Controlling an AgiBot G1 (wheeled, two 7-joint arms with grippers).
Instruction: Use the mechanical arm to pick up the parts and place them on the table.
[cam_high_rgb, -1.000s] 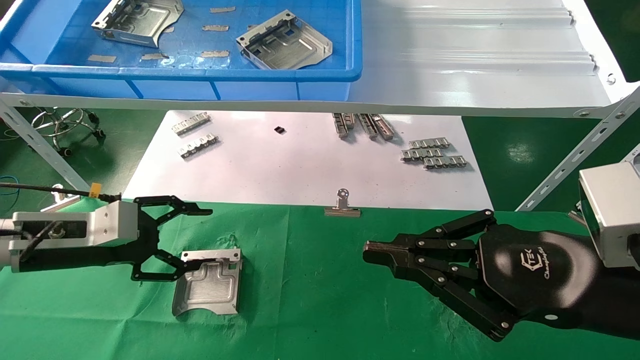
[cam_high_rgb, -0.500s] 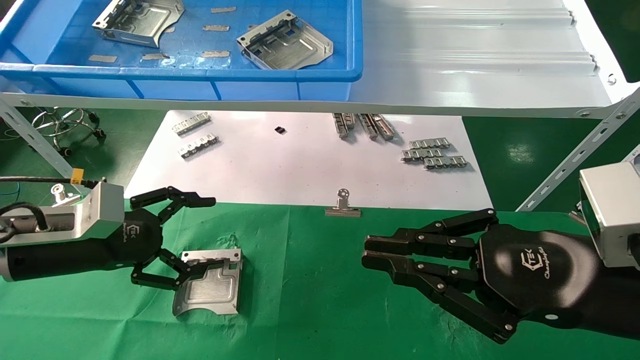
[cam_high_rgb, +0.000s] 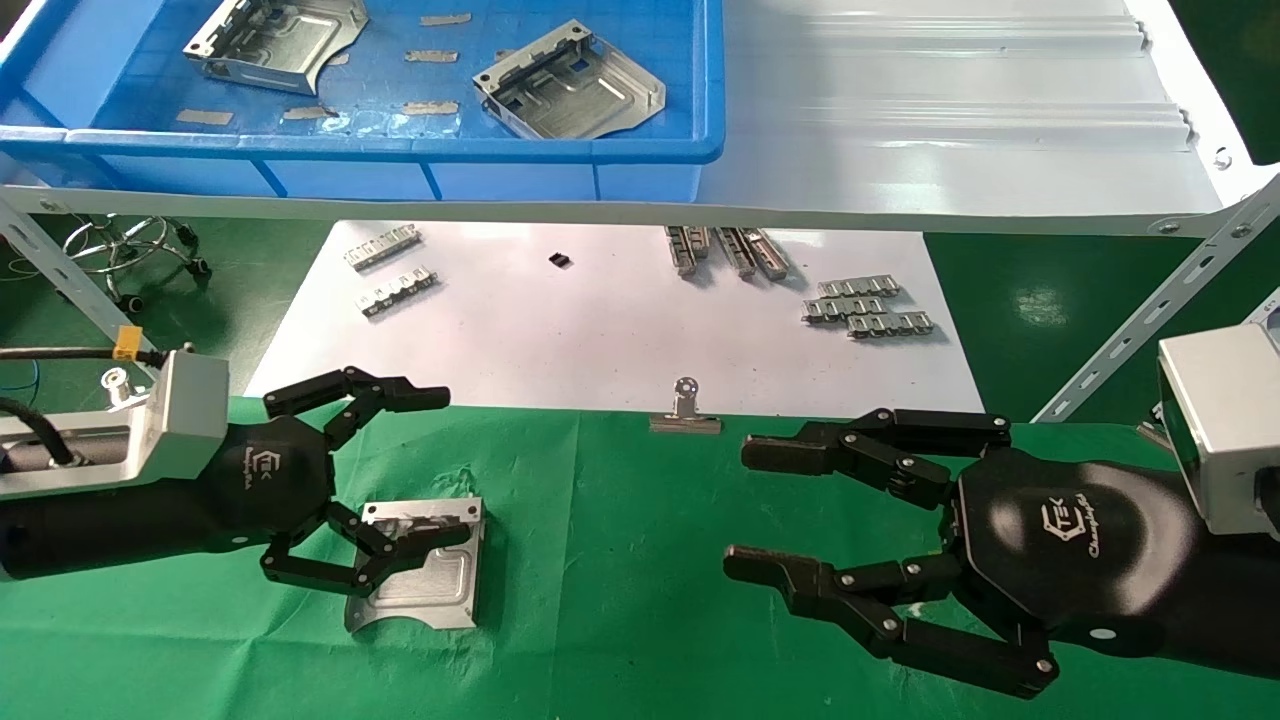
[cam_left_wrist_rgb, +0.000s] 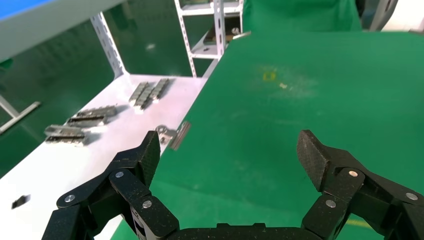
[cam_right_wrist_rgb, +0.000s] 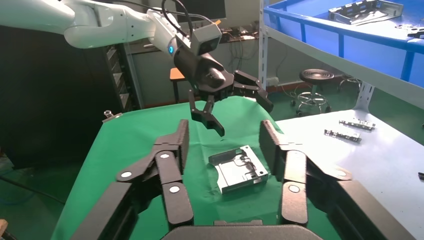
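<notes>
Since 1 s ago, head view: right gripper has spread wide over the green tabletop w/ nothing in it, while left gripper has rolled palm-up, released, above the part lying flat on the cloth, prob. just set down; two more parts wait in the blue bin. Left wrist view: fingers splayed, only bare cloth between. Right wrist view: part lies beyond its spread fingers, apart from left gripper above.

One silver stamped sheet-metal plate lies on the green cloth table at its left, two more in the blue plastic bin on the grey metal shelf behind, above the white sheet.
</notes>
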